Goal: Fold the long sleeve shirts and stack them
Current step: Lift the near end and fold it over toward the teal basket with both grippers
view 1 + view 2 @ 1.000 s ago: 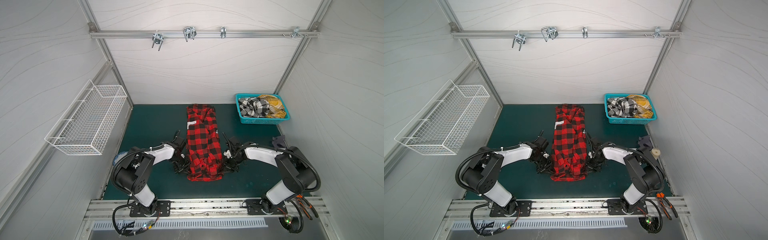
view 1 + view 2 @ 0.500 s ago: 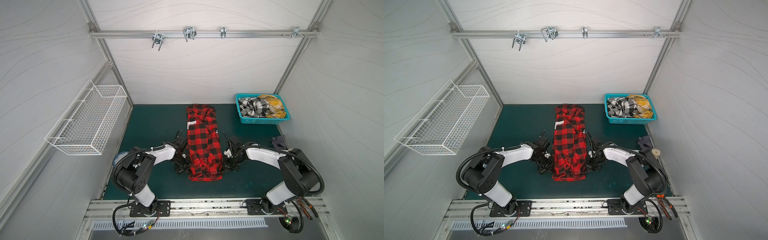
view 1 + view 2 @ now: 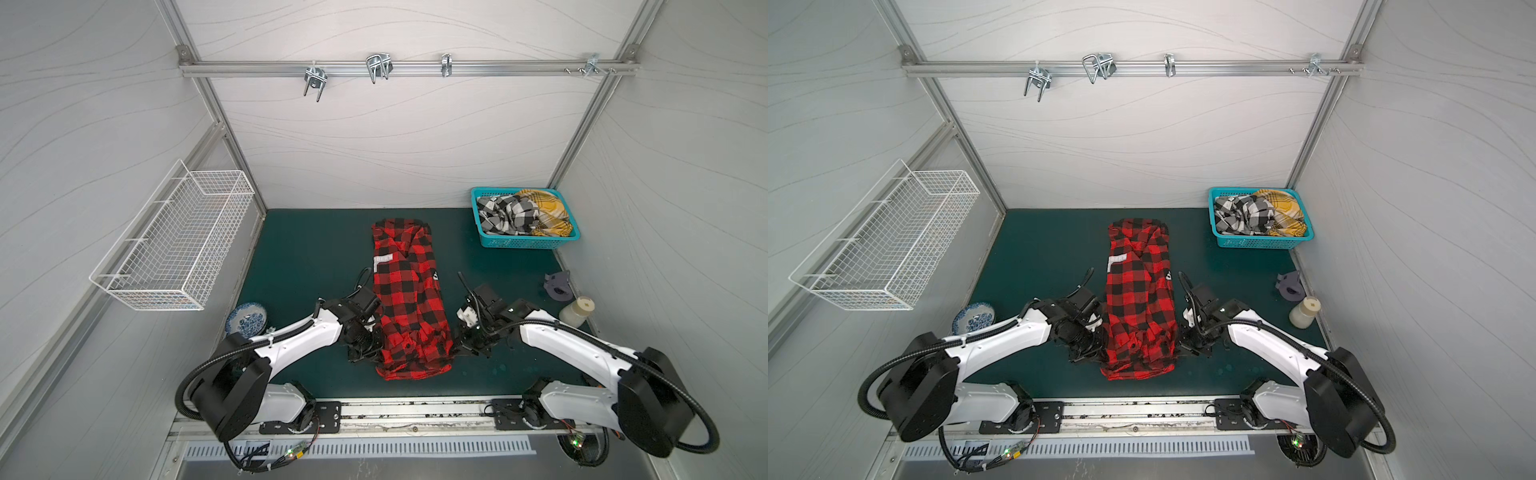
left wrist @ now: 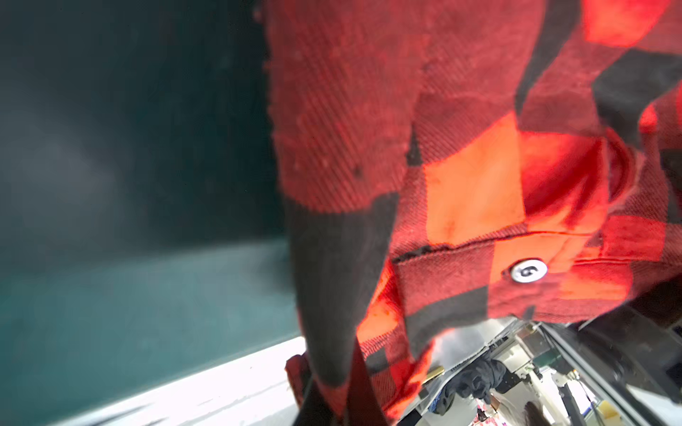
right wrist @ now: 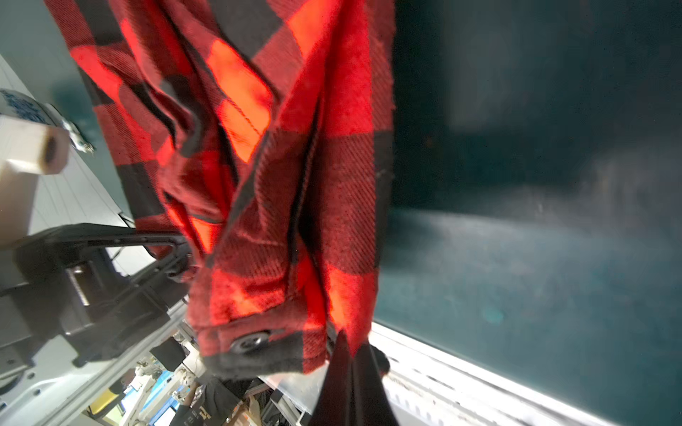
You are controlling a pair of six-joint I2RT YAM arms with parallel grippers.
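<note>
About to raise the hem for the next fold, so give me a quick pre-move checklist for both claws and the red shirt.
1. Left claw shut on the red shirt at its near hem corner: ok.
2. Right claw shut on the opposite hem corner: ok.
3. Shirt a narrow strip, no sleeve sticking out: ok.
4. Basket apart from the collar end: ok.
5. All layers caught in each claw: cannot tell.

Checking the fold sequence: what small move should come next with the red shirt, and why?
Probably raise both together slightly, starting a fold toward the collar: left gripper and right gripper are each shut on a near corner of the red shirt, which lies lengthwise.
</note>
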